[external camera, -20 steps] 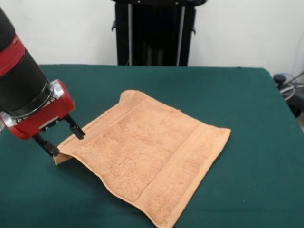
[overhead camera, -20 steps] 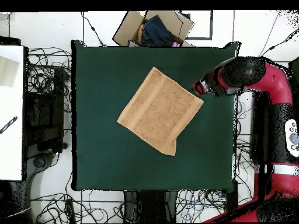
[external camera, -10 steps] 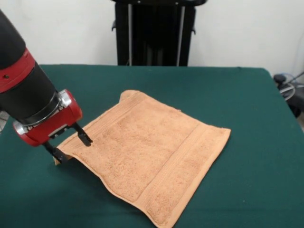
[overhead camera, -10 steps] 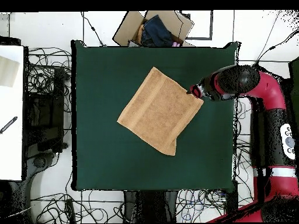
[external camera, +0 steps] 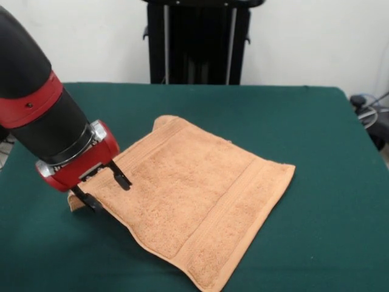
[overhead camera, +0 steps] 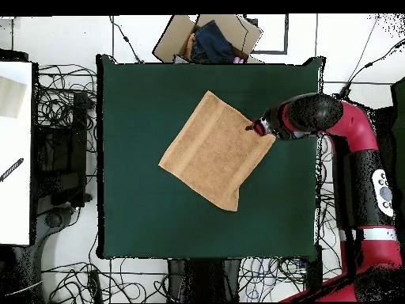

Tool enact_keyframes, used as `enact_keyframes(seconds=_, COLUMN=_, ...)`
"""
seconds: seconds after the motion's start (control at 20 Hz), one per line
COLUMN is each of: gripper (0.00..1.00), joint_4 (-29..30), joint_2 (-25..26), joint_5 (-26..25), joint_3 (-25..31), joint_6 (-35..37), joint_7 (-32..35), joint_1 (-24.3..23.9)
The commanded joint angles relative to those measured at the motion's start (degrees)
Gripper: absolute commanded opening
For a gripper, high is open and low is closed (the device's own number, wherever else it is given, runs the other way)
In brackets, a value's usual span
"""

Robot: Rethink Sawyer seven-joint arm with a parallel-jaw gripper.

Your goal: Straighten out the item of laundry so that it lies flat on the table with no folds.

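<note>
Front view: the towel lies spread on the green desk, mostly flat, turned diamond-wise, with band stripes seen near two opposite edges. The corner toward the picture's left is lifted slightly off the desk, and a low ripple runs along the near left edge. The tool is held wide open at that raised corner, one finger above the terry surface, the other low at the corner's edge, so the cloth appears to sit between the fingers; nothing is gripped yet. Judged step: the corner is to be pinched and drawn outward. To do it well, only the single layer at the very corner should be taken, the closing done low against the desk, and the pull kept shallow and diagonal away from the towel's centre so the ripple is drawn out and the rest is not dragged. Overhead view: the towel is seen near the desk's middle, well inside every edge. The tool is seen at the towel's right corner, reaching in from the desk's right side; its opening is not readable here.
</note>
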Motion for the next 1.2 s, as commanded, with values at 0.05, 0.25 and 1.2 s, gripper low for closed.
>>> enact_keyframes(seconds=0.05, gripper=1.00, joint_4=3.9, joint_2=2.9, joint_5=-1.2, joint_3=-4.3, joint_6=-6.0, joint_7=-13.6, joint_1=-0.7)
enact_keyframes(seconds=0.25, gripper=1.00, joint_4=2.9, joint_2=3.7, joint_5=-1.3, joint_3=-4.5, joint_6=-6.2, joint_7=-14.7, joint_1=-0.5)
enact_keyframes(seconds=1.2, gripper=1.00, joint_4=-3.4, joint_2=5.8, joint_5=-0.9, joint_3=-5.6, joint_6=-0.8, joint_7=-22.1, joint_1=0.8)
